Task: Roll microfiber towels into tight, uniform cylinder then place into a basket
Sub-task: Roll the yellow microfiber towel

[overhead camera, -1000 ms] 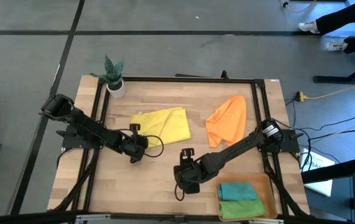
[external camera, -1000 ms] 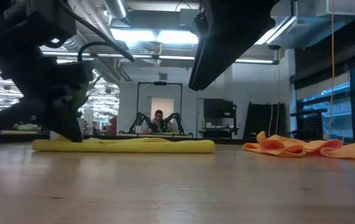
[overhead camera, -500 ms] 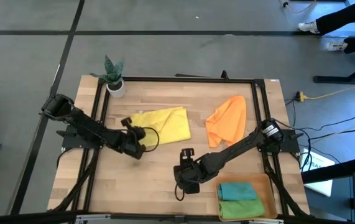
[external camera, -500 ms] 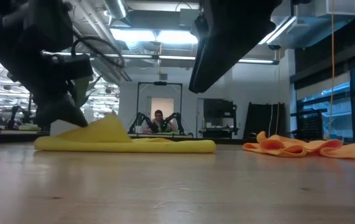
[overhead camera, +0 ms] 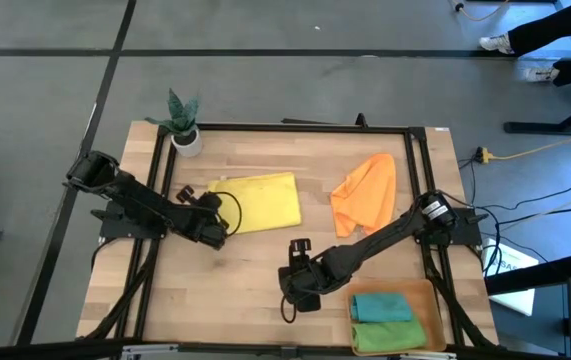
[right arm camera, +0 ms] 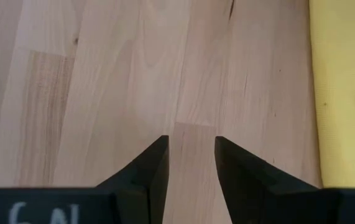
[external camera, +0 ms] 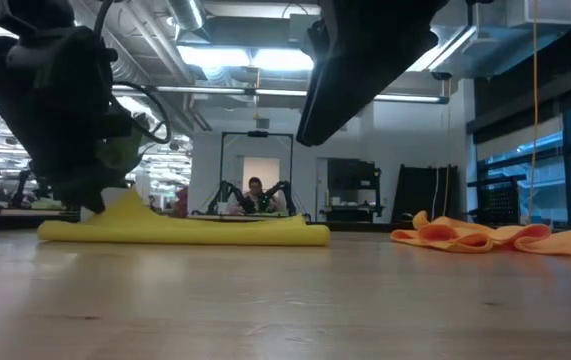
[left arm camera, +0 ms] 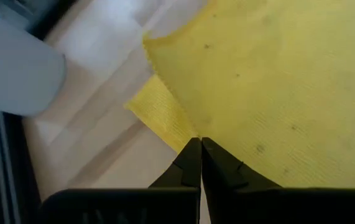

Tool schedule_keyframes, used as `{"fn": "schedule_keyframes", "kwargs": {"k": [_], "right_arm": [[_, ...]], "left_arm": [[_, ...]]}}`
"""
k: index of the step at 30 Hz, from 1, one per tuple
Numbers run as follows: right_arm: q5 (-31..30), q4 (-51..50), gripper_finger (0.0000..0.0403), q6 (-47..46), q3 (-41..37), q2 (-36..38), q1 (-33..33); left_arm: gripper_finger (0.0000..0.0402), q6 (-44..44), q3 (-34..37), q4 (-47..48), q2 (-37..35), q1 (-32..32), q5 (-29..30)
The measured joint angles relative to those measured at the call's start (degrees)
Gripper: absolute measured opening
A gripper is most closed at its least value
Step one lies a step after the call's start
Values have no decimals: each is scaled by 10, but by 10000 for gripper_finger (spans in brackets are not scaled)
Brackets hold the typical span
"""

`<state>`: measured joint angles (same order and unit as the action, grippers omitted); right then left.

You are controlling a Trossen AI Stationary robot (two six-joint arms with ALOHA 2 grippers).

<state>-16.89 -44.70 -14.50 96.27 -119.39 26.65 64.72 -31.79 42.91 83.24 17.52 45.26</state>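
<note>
At the table's left side, the left gripper (left arm camera: 199, 144) is pinched tight on the left edge of the yellow towel (overhead camera: 260, 200), lifting that edge a little off the wood, as the low view shows by the small peak in the cloth. Holding by an edge makes sense here: it lets the arm tug the sheet flat or start a fold before any rolling, and the rest of the towel lies spread beside the plant pot (overhead camera: 186, 138) so it has room to turn.

Near the front middle, the right gripper (right arm camera: 189, 163) hovers over bare wood with its fingers partly apart and nothing between them, apparently waiting just clear of the yellow cloth.

Further right, the orange towel (overhead camera: 365, 192) lies crumpled and untouched. By the front right corner, the basket (overhead camera: 428, 293) already holds the teal towel (overhead camera: 382, 305) and green towel (overhead camera: 388, 335), side by side, so I judge the job about half done.
</note>
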Motion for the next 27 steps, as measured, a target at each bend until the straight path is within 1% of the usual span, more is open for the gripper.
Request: {"fn": "schedule_keyframes", "kwargs": {"k": [3, 5, 8, 12, 17, 20, 23, 25, 27], "right_arm": [[0, 1, 131, 2, 0, 0, 0], [-1, 2, 131, 6, 0, 0, 0], [-6, 7, 131, 13, 0, 0, 0], [-10, 12, 131, 15, 0, 0, -2], [-10, 12, 131, 14, -1, 0, -4], [-10, 12, 131, 13, -1, 0, -5], [-11, 13, 131, 13, -1, 0, -5], [-15, 17, 131, 13, -1, 0, -6], [-25, 17, 131, 18, -1, 0, -9]], "left_arm": [[3, -9, 0, -4, 0, 0, -33], [8, 6, 0, -4, 0, 0, -54], [20, 10, 0, -5, 0, 0, -58], [44, 0, 0, -4, 0, 0, -62], [74, -23, 0, 7, 0, -3, -90], [78, -22, -11, 53, -10, -4, -95], [75, -4, -44, 124, -27, -4, -100], [75, 5, -67, 162, -41, -1, -94], [77, 7, -85, 176, -58, 7, -74]]}}
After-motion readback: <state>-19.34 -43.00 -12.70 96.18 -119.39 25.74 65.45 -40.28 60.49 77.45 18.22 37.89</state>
